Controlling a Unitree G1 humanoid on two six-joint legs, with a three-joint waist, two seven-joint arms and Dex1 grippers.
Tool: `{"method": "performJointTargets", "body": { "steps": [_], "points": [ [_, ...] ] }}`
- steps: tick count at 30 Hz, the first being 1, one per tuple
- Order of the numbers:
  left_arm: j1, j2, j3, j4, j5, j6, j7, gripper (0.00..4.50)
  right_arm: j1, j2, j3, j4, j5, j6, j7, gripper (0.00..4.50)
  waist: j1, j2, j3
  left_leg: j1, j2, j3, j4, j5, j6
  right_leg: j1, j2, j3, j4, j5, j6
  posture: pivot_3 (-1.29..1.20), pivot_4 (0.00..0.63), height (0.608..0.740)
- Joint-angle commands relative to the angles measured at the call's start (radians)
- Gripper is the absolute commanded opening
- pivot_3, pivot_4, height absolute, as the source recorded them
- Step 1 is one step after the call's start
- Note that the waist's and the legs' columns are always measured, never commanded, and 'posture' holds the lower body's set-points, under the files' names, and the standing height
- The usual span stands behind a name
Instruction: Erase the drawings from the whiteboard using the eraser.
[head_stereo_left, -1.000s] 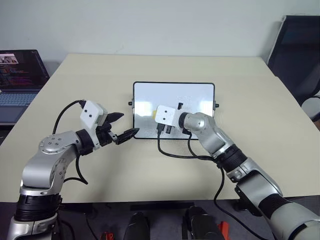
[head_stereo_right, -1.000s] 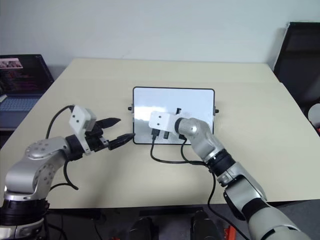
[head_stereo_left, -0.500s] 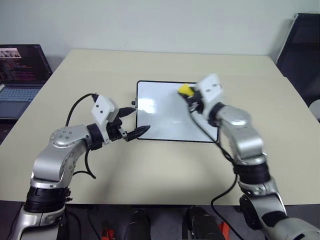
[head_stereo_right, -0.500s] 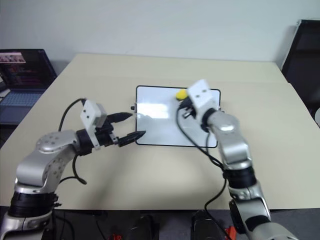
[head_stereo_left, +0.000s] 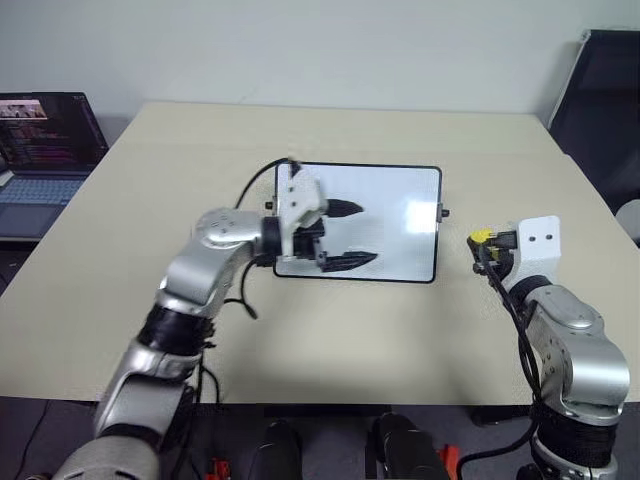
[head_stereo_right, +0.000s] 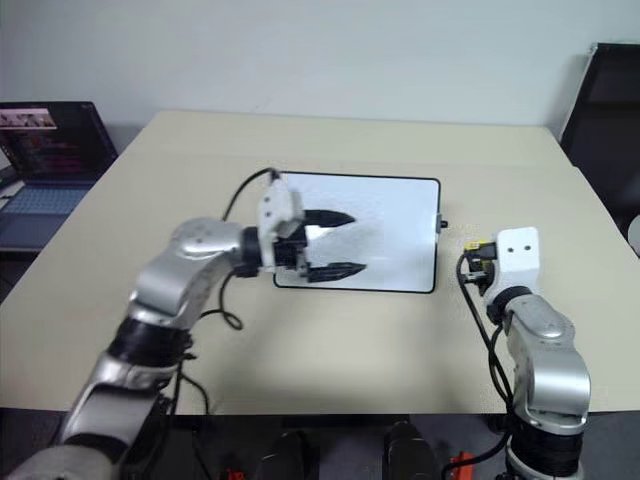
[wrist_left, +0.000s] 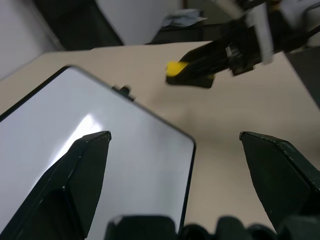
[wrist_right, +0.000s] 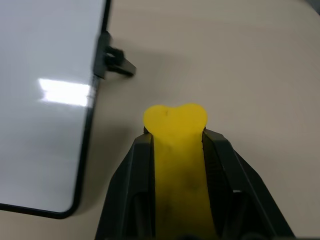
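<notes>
Table (head_stereo_left: 300, 330); right claw (wrist_right: 175, 135) (wrist view) pinching eraser (wrist_right: 176, 150).

The whiteboard (head_stereo_left: 390, 220) lies flat near the middle of the table (head_stereo_left: 300, 330), with the left gripper (head_stereo_left: 352, 236) over its left part, the right gripper (head_stereo_left: 487, 240) and the eraser (head_stereo_left: 481, 237) just off its right edge, and a laptop (head_stereo_left: 40, 150) beyond the table's far left.

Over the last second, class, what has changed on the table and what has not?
The right gripper, shut on the yellow eraser, swung off the whiteboard to the table on its right. The open left gripper moved from the board's left edge over its surface. The whiteboard and laptop stayed put.
</notes>
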Motion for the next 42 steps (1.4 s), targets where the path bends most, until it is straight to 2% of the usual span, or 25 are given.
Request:
{"method": "performJointTargets", "body": {
  "steps": [1, 6, 19, 23, 29, 33, 37, 40, 42],
  "points": [
    [-0.05, -0.047, -0.032, 0.049, 0.023, -0.067, -0.057, 4.5, -0.01, 0.002, -0.037, 0.049, 0.017, -0.051, -0.039, 0.96, -0.007, 0.0, 0.0, 0.0, 0.0, 0.0, -0.002, 0.0, 0.0, 0.0, 0.0, 0.0, 0.0, 0.0, 0.0, 0.0, 0.15, 0.74],
    [-0.074, -0.093, -0.055, 0.053, 0.037, -0.087, -0.093, 4.5, 0.009, 0.016, -0.067, 0.118, 0.038, -0.106, -0.078, 0.96, -0.009, 0.002, 0.001, 0.0, 0.0, -0.001, -0.004, 0.0, 0.001, -0.001, 0.001, -0.001, 0.0, 0.001, 0.006, 0.0, 0.15, 0.74],
    [-0.055, -0.11, -0.058, 0.031, 0.055, -0.076, -0.105, 4.5, -0.063, -0.052, -0.069, 0.387, 0.086, -0.258, -0.097, 0.96, -0.008, 0.002, 0.001, 0.0, 0.0, -0.001, -0.002, 0.0, 0.001, 0.0, 0.0, 0.0, 0.001, 0.001, 0.004, 0.0, 0.15, 0.74],
    [-0.037, -0.115, -0.057, 0.022, 0.05, -0.068, -0.1, 4.5, -0.072, -0.074, -0.071, 0.426, 0.098, -0.284, -0.095, 2.23, -0.008, 0.003, 0.001, 0.0, 0.0, -0.001, -0.003, 0.0, 0.001, 0.0, 0.0, 0.0, 0.0, 0.002, 0.007, 0.0, 0.15, 0.74],
    [-0.018, -0.128, -0.039, 0.044, 0.058, -0.093, -0.08, 4.5, -0.066, -0.102, -0.093, 0.41, 0.138, -0.286, -0.089, 4.39, -0.008, 0.004, 0.002, 0.0, 0.0, -0.001, -0.002, 0.0, 0.001, 0.0, 0.0, 0.0, 0.001, 0.002, 0.007, 0.0, 0.15, 0.74],
    [0.004, -0.097, 0.011, 0.04, 0.043, -0.089, -0.057, 4.5, -0.028, -0.112, -0.1, 0.257, 0.17, -0.259, -0.077, 4.48, -0.009, 0.006, 0.002, 0.0, 0.0, -0.001, -0.002, 0.0, 0.001, 0.0, 0.001, 0.0, 0.001, 0.002, 0.007, 0.0, 0.15, 0.74],
    [0.126, -0.01, 0.151, -0.01, -0.012, -0.026, 0.009, 4.5, 0.133, -0.074, -0.094, -0.012, 0.257, -0.198, -0.044, 4.48, -0.011, 0.008, 0.002, 0.001, 0.001, -0.001, -0.004, 0.0, 0.001, 0.0, 0.001, 0.0, 0.002, 0.001, 0.006, 0.0, 0.15, 0.74],
    [0.273, 0.019, 0.285, -0.114, -0.061, 0.05, 0.132, 4.5, 0.282, -0.03, -0.047, -0.1, 0.176, -0.362, -0.096, 4.48, -0.011, 0.008, 0.002, 0.001, 0.001, -0.002, -0.005, 0.0, 0.001, 0.0, 0.001, -0.001, 0.003, -0.001, 0.006, 0.0, 0.15, 0.74],
    [0.362, -0.01, 0.368, -0.2, -0.09, 0.099, 0.258, 4.5, 0.353, 0.006, -0.028, -0.087, 0.141, -0.505, -0.109, 4.48, -0.007, 0.008, 0.002, 0.001, 0.001, -0.001, -0.004, 0.0, 0.001, 0.0, 0.0, -0.001, 0.002, -0.002, 0.006, 0.0, 0.15, 0.74]
  ]
}}
